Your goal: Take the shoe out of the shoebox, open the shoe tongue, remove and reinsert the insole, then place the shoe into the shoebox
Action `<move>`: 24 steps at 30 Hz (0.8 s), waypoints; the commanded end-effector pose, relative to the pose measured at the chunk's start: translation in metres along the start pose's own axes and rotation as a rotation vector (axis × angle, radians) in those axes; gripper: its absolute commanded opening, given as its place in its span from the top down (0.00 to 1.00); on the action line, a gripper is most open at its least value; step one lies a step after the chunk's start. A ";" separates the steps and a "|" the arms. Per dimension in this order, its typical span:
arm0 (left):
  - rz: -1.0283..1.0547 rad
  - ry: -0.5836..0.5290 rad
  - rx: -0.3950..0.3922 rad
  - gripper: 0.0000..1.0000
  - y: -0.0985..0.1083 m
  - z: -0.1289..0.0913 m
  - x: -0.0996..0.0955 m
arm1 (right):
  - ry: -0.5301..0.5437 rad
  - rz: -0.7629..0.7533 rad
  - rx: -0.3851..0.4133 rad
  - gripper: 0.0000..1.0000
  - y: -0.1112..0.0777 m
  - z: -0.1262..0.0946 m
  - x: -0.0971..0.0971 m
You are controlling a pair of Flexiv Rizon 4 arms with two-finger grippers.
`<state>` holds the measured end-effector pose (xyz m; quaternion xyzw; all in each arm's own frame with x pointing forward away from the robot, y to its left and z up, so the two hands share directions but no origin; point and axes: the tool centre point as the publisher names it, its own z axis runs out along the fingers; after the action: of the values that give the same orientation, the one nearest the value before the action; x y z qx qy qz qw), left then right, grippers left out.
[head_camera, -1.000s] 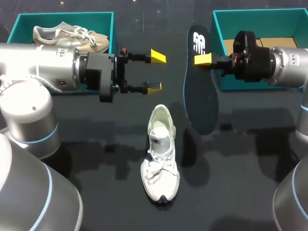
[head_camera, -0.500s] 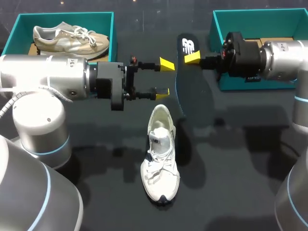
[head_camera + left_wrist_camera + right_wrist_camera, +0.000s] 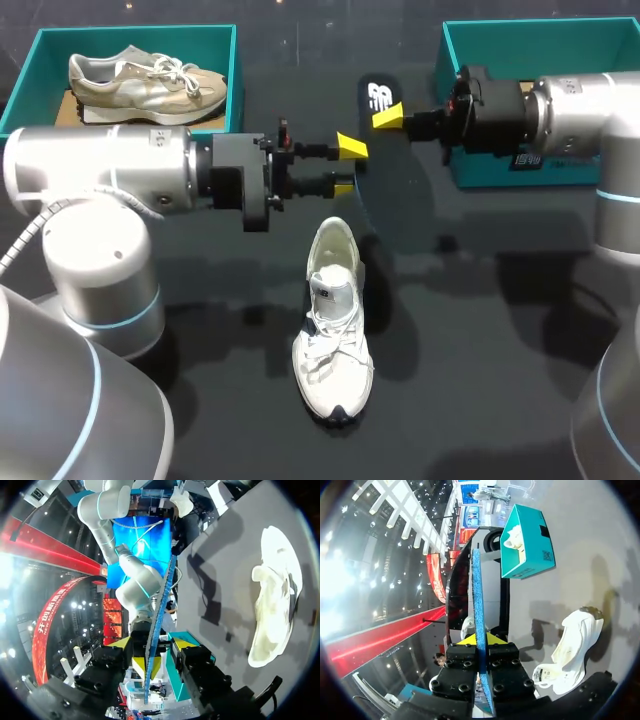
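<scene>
Gripping insole (image 3: 381,98) — right jaws tight, left jaws spread astride.

Table (image 3: 500,380): dark, seen from above.
White shoe (image 3: 332,320): upright on the table at the middle, toe toward the viewer.
Insole (image 3: 380,100): dark, held up above the table beyond the white shoe's heel.
Right gripper (image 3: 388,116): clamped on the insole's far end.
Left gripper (image 3: 347,167): fingers apart, yellow tips at the insole's edge.
Left box (image 3: 30,60): teal, holds a beige shoe (image 3: 145,80).
Right box (image 3: 540,40): teal, partly behind the right arm.
</scene>
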<state>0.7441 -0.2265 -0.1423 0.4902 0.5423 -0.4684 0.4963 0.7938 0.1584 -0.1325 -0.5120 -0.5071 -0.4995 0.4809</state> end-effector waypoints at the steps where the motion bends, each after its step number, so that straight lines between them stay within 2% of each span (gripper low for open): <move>1: 0.005 -0.004 -0.010 0.52 0.000 0.006 0.001 | -0.017 0.014 0.001 1.00 0.004 0.007 -0.001; 16: 0.033 0.009 -0.048 0.65 0.010 0.022 0.003 | -0.004 0.044 0.019 1.00 0.008 0.021 -0.007; 24: 0.041 0.022 -0.065 0.79 0.015 0.027 0.007 | -0.002 0.046 0.023 1.00 0.009 0.022 -0.008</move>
<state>0.7589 -0.2450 -0.1500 0.4903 0.5505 -0.4370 0.5154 0.8025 0.1791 -0.1410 -0.5178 -0.5002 -0.4839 0.4976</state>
